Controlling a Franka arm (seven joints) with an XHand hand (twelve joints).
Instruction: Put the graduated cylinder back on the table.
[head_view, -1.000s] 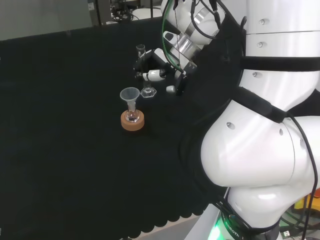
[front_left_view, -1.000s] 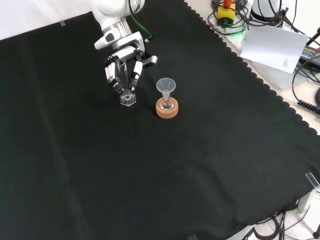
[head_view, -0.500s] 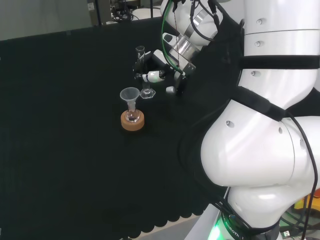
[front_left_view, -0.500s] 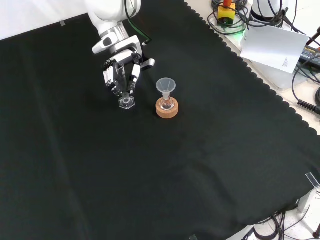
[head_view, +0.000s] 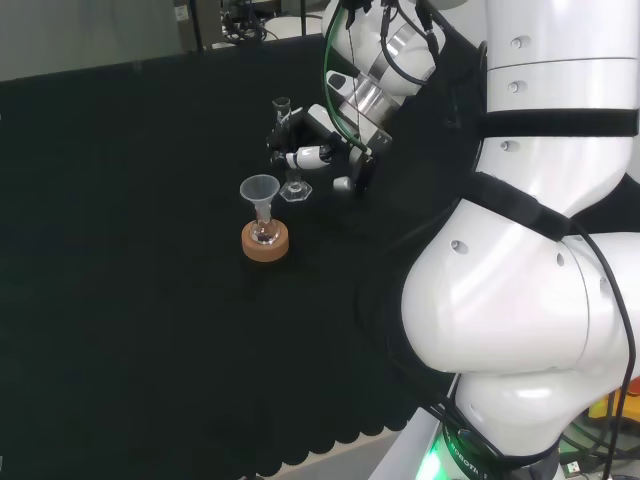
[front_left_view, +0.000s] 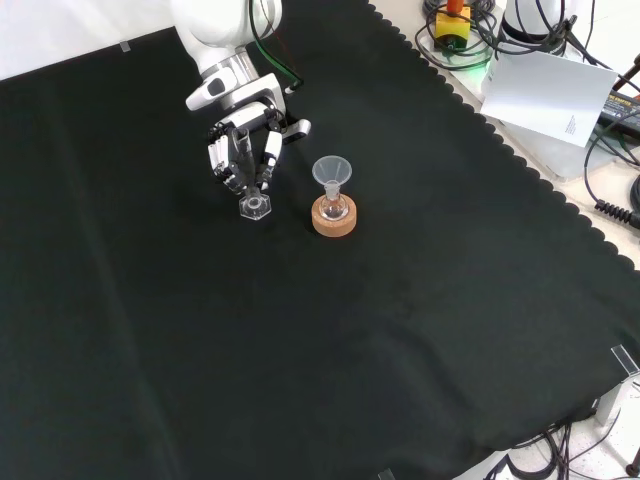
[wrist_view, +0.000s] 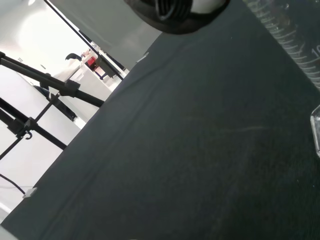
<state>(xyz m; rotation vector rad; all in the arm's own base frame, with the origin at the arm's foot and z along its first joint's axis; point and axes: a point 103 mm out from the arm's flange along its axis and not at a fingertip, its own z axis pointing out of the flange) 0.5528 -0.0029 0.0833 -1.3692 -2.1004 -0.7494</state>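
The hand (front_left_view: 243, 155) was curled around the graduated cylinder (front_left_view: 255, 204), whose hexagonal foot sat on the black cloth (front_left_view: 400, 330). In the front view it stood at nine o'clock from the funnel-topped flask (front_left_view: 332, 185) on its cork ring (front_left_view: 333, 218), just beside it

Clear graduated cylinder (wrist_view: 295, 42) close over black cloth (wrist_view: 190, 150), dark tripod legs (wrist_view: 35, 120) beyond the cloth's edge.

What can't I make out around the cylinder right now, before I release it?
- Graduated cylinder tube, front view: hidden behind the fingers of the hand; just its base is clear.
- Base-to-cloth contact: too small to judge in head or front view.
- Cylinder, wrist view: cut off at the picture's edge.
- Flask contents under the funnel: too small.
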